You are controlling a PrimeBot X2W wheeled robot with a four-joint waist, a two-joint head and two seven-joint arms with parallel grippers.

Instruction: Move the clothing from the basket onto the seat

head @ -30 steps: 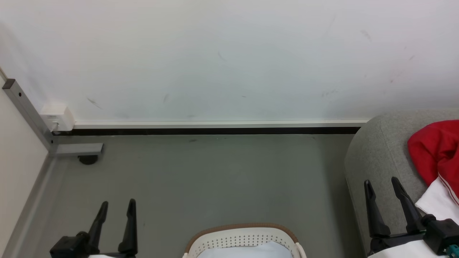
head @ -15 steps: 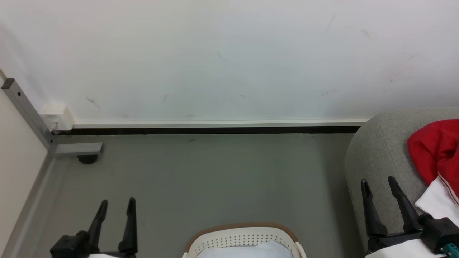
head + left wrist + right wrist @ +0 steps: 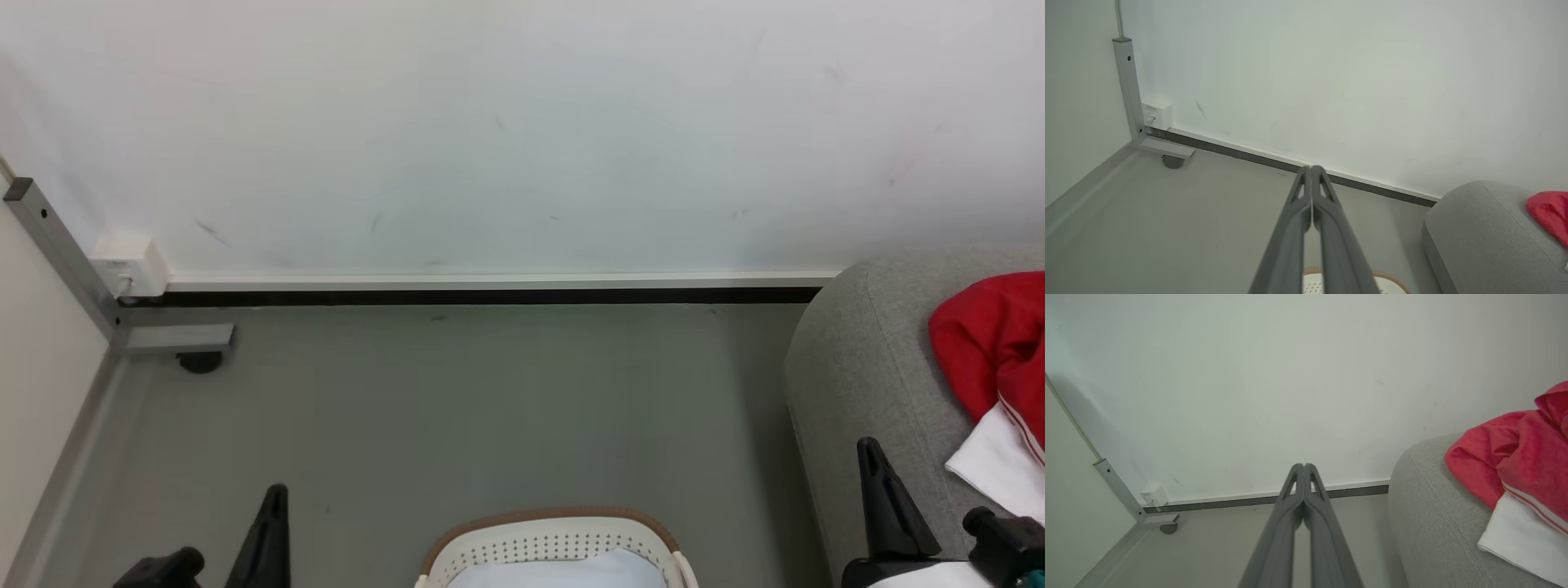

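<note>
Clothing is in neither end effector: the left end effector (image 3: pixel 275 502) and the right end effector (image 3: pixel 872 461) are both clenched on nothing, fingers pressed together and pointing toward the wall (image 3: pixel 522 131). Between them, at the lower edge of the head view, the basket (image 3: pixel 555 535) sits on the grey floor (image 3: pixel 457 408) with a pale piece of fabric (image 3: pixel 571 573) inside. Just beside the right end effector is the seat (image 3: pixel 857 367), where a red garment (image 3: pixel 984 343) lies touching a white piece (image 3: pixel 992 469).
</note>
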